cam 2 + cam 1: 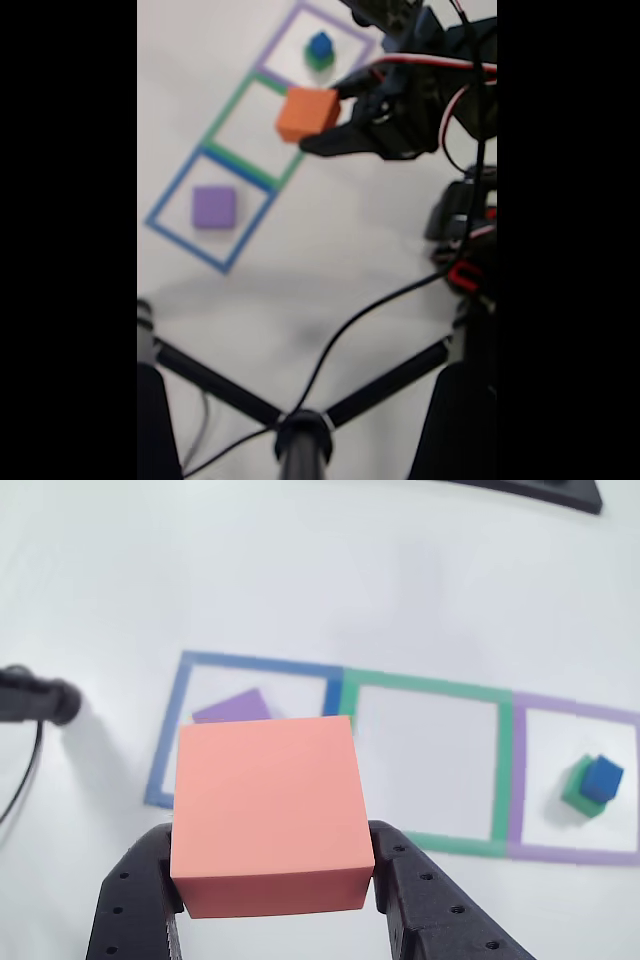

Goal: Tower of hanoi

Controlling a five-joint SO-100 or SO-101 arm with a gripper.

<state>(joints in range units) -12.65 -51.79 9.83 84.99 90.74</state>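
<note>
Between gripper (pixel 272 885) fingers, one salmon-orange block (pixel 268 810); three blocks elsewhere.

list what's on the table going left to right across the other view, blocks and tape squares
blue tape square with the purple block → green tape square → purple tape square holding the green block and the blue cube

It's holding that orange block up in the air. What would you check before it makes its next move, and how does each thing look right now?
1. Grip: the gripper is clamped on both sides of the salmon-orange block: ok.
2. Block level in the grip: ok.
3. Green-outlined square free to receive it: ok.
4. Purple block sits alone in the blue-outlined square: ok.
5. Blue cube sits on the green block in the purple-outlined square: ok.
6. Height above the table: cannot tell.
</note>
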